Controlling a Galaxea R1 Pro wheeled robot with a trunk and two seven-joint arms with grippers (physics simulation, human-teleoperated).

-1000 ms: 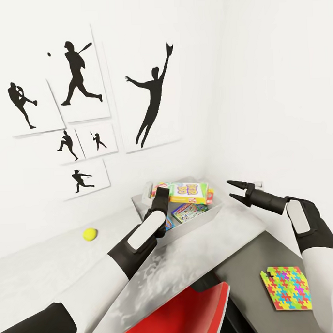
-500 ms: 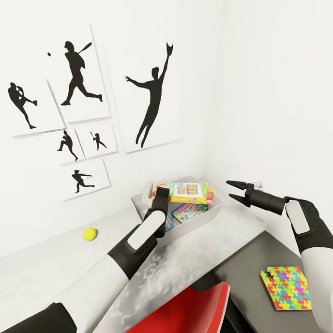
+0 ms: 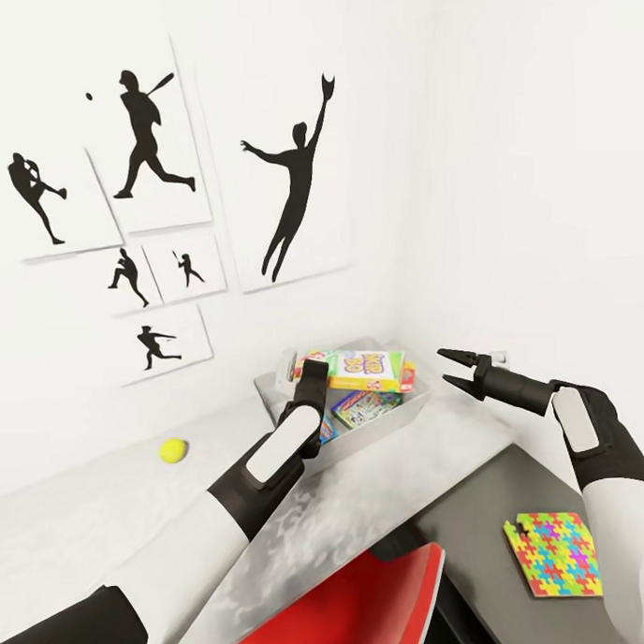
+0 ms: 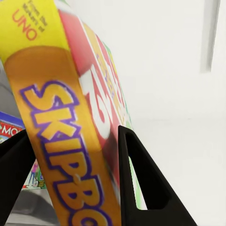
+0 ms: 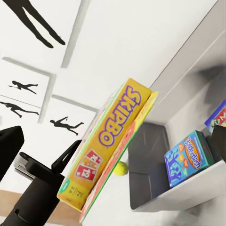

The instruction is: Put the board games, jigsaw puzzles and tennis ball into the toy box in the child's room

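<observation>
Here, left end effector [image 3: 304, 371] gripping Skip-Bo box [image 3: 365, 370], lying flat over toy box [image 3: 415, 410]

White-panelled black arms, tapered black pincers

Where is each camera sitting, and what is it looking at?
Head view: up on the robot's head, looking down at the table, toy box and both arms.
Left wrist view: by the left claw, looking along its fingers gripping the Skip-Bo box.
Right wrist view: by the right claw, facing the toy box.
Shared: Skip-Bo box, all three.
</observation>
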